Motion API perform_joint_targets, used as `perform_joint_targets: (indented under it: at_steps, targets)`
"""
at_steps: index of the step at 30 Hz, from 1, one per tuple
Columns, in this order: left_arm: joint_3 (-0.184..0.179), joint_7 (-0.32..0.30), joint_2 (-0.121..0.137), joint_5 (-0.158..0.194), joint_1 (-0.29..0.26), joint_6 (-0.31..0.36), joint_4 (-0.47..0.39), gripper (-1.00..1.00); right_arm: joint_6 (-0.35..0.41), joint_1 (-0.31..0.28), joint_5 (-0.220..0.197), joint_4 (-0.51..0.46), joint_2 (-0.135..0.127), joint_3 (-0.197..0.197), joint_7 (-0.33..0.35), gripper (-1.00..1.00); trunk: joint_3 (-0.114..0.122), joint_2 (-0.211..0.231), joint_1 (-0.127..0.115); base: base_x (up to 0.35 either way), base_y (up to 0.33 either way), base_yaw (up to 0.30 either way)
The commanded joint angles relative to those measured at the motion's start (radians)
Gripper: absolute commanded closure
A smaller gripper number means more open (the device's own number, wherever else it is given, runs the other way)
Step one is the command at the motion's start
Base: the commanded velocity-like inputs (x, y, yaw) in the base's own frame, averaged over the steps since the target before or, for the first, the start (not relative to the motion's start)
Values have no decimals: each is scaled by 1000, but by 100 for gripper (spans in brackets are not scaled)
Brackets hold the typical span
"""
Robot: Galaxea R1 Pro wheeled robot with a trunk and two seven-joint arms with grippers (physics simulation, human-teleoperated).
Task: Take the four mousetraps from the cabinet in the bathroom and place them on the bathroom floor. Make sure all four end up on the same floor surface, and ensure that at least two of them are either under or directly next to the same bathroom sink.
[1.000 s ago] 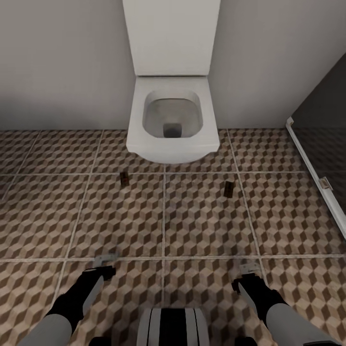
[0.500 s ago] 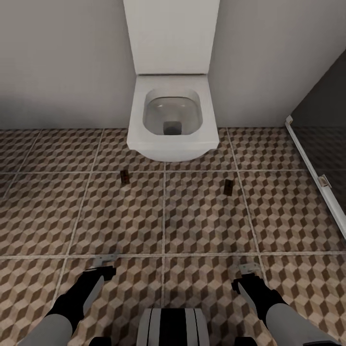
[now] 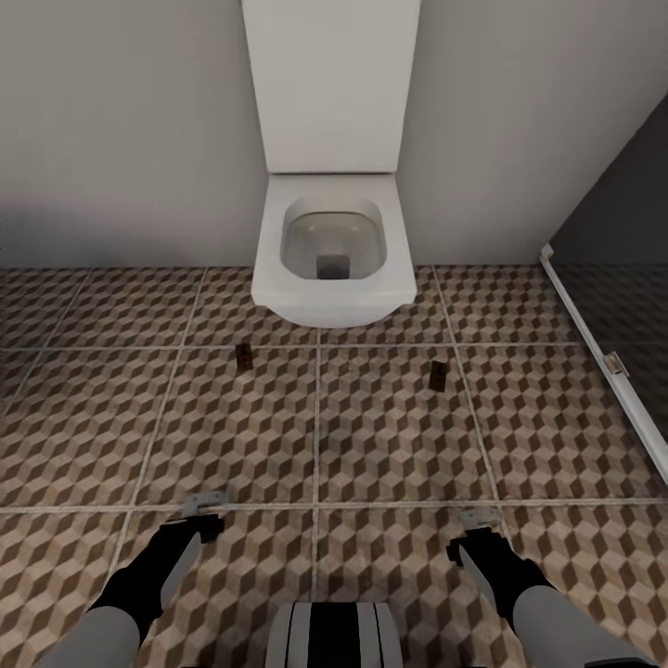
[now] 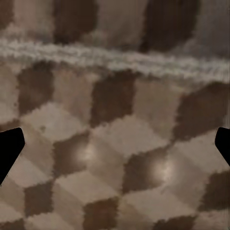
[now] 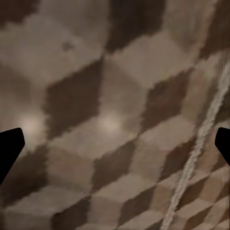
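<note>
1. Covering most of the head view, the bathroom floor [image 3: 390,436] is big tiles with a small brown and beige cube pattern. Both wrist views look down at the same tiles from close up.
2. At 12 o'clock stands a white toilet [image 3: 334,250] against a pale wall [image 3: 121,139]. At 3 o'clock is a dark glass panel [image 3: 622,241] with a white frame.
3. At 7 o'clock hangs the left gripper [image 3: 204,506], low over the tiles. Its fingers are spread wide and it holds nothing; in its wrist view the dark tips sit far apart at the edges.
4. At 5 o'clock hangs the right gripper [image 3: 481,518]. It is spread wide and empty too.
5. Two mousetraps lie flat on the tiles, just in front of the toilet and well apart from each other. The left mousetrap [image 3: 244,355] is toward 9 o'clock, and the right mousetrap [image 3: 437,373] is between 3 and 4 o'clock.
6. I think each trap is light, stiff and thin, with small wire parts that could bend. It looks best to pinch the wooden board by its two long edges, not the wire.
</note>
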Motion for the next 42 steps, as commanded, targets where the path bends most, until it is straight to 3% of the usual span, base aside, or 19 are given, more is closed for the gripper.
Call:
perform_joint_targets:
  at_steps: [1, 42]
  targets:
    - [-7, 9, 2, 10, 0, 4, -2, -100, 9, 0, 3, -2, -1, 7, -2, -100, 3, 0, -1, 0, 0, 0]
    - [-8, 1, 3, 9, 0, 1, 0, -100, 7, 0, 4, -3, -2, 4, -3, -100, 162, 10, -19, 0, 0, 0]
